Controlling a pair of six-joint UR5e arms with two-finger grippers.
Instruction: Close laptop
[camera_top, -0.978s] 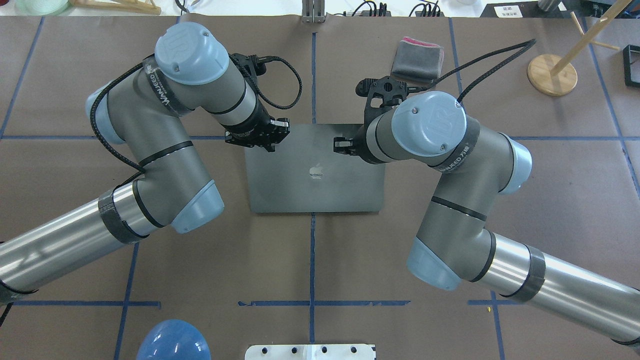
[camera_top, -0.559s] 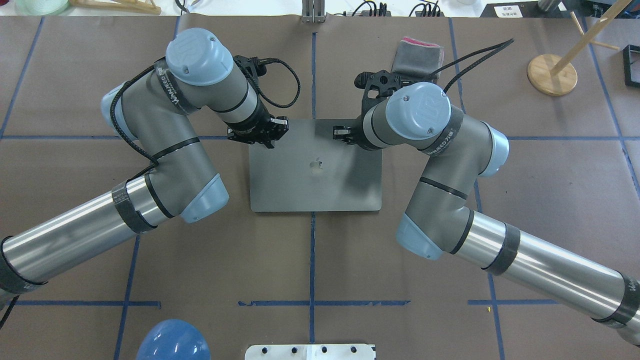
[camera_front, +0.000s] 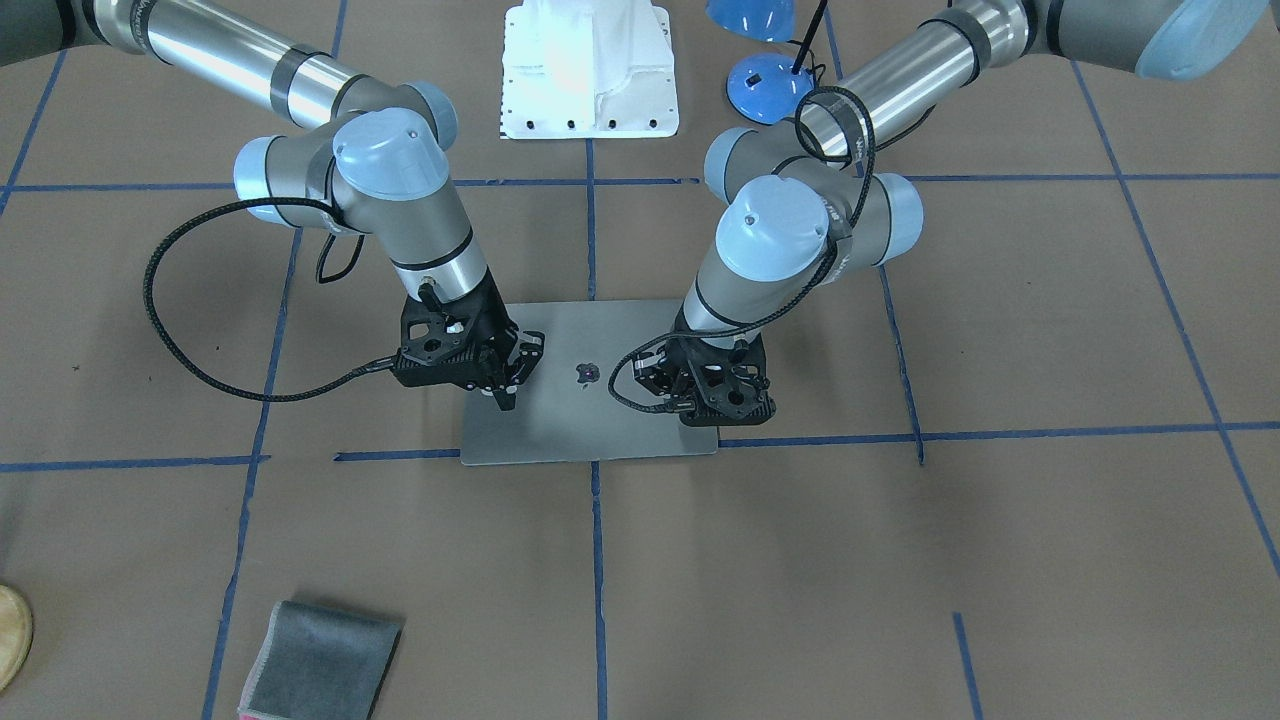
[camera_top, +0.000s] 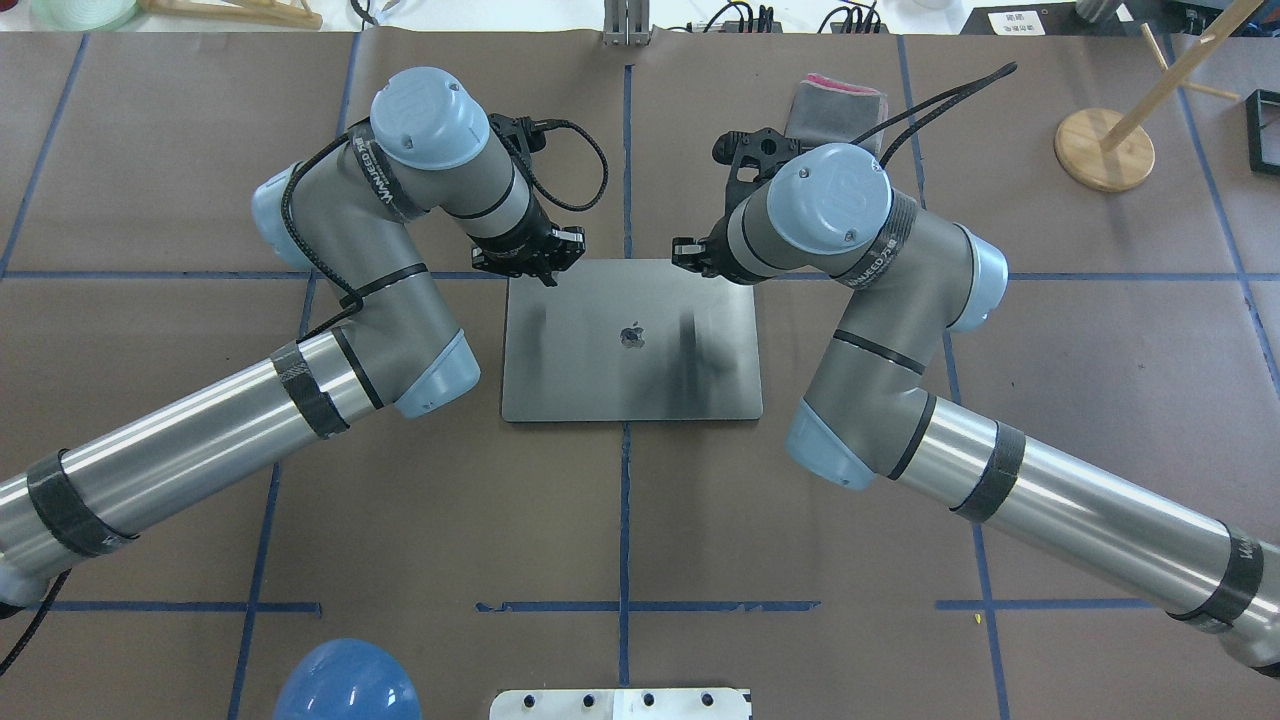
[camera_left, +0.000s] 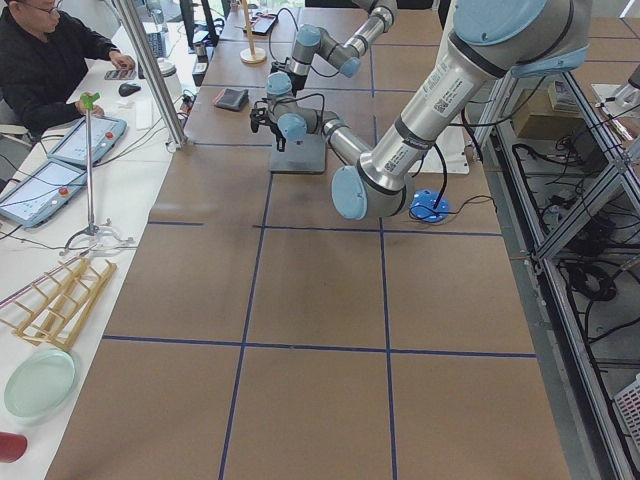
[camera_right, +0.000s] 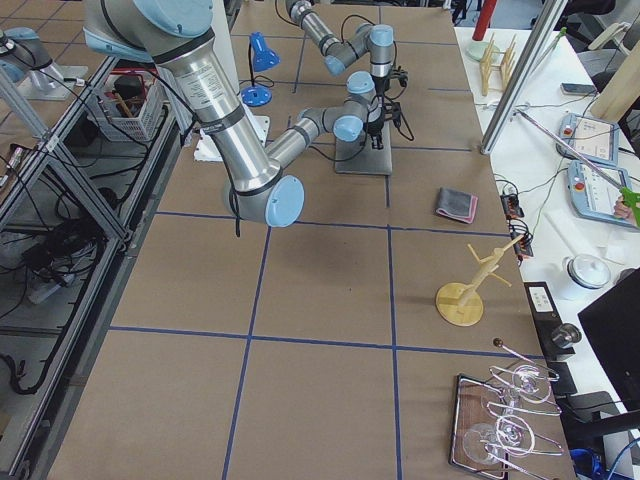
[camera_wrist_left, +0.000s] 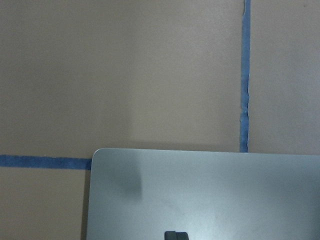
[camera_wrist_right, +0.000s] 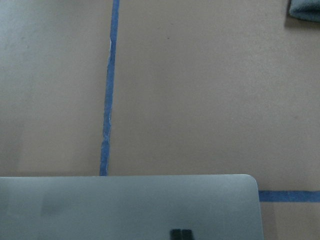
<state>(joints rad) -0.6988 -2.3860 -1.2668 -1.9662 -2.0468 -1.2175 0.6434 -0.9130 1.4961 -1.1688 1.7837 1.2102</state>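
Note:
The space-grey laptop (camera_top: 630, 375) lies flat on the brown table with its lid down and the apple logo facing up; it also shows in the front view (camera_front: 590, 425). My left gripper (camera_top: 548, 276) is shut, its tip above the lid's far left corner area. My right gripper (camera_top: 684, 262) is shut, at the lid's far edge right of centre. In the front view the right gripper (camera_front: 505, 400) is above the lid. Each wrist view shows the lid's far edge (camera_wrist_left: 225, 190) (camera_wrist_right: 125, 205) and one dark fingertip pair (camera_wrist_left: 176, 235) (camera_wrist_right: 181, 234).
A folded grey cloth (camera_top: 835, 100) lies beyond the laptop on the right. A wooden stand (camera_top: 1104, 148) is at the far right. A blue lamp (camera_top: 347, 685) and a white base (camera_top: 620, 703) sit at the near edge. Blue tape lines cross the table.
The laptop lid has come down from a slight tilt to lie flat. Both arms have lowered and drawn their grippers to the lid's far edge.

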